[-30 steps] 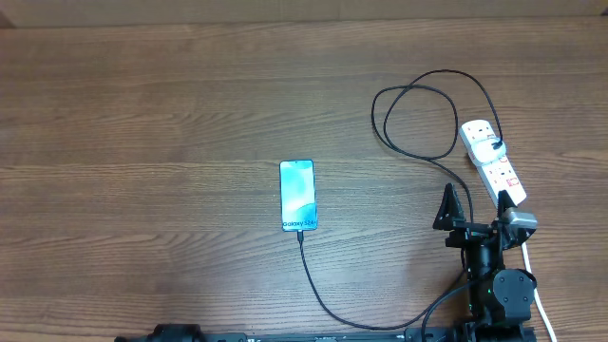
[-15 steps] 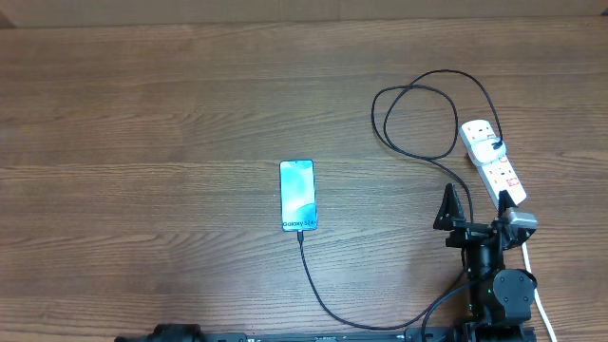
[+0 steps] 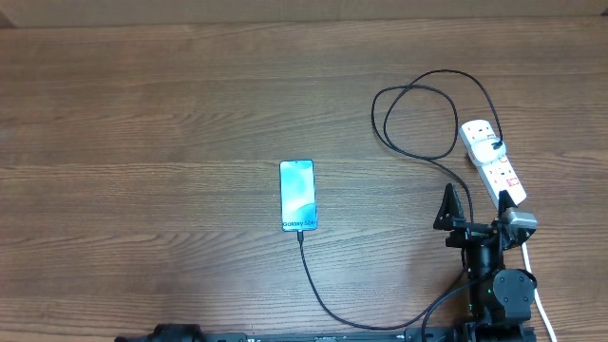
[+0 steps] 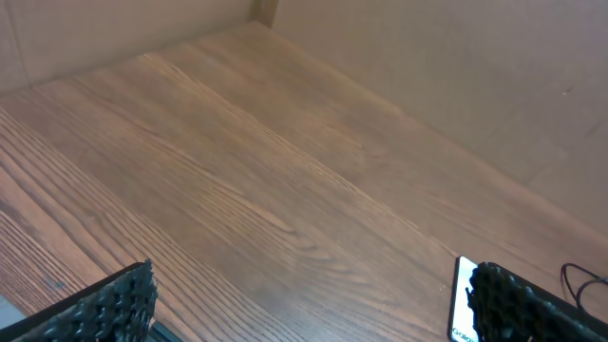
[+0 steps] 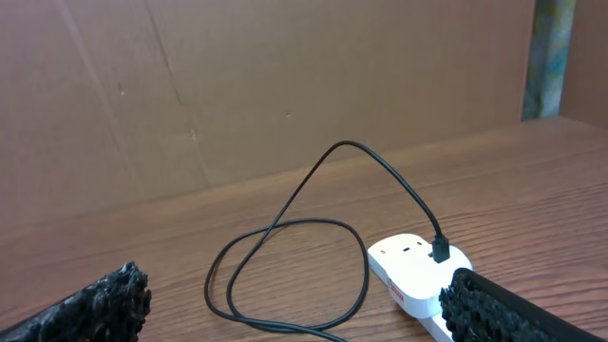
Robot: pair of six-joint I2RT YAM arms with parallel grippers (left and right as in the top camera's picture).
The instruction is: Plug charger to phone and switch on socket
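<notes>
Left arm is just starting to move; right arm and all items are sitting as they were.

Right gripper (image 3: 474, 203) is hanging over the desk (image 3: 142, 114) by the near right corner, fingers spread wide and holding nothing. In the overhead view one finger is overlapping the socket's near end; I cannot tell if it is touching. Left gripper (image 4: 313, 313) is hanging at the near edge, left of centre, also spread wide and holding nothing.

Charger (image 3: 323, 294) cable is running from the near edge up to the phone (image 3: 296, 196), with its tip sitting at the phone's near end. Phone is lying flat mid-desk, screen up and lit.

Cable is also passing under the right arm and looping toward the far right. Socket (image 3: 492, 157) is lying near the right edge, angled. Plug (image 3: 494, 142) is sitting in its far end. Red switches are showing, but whether they are on is too small to tell.
</notes>
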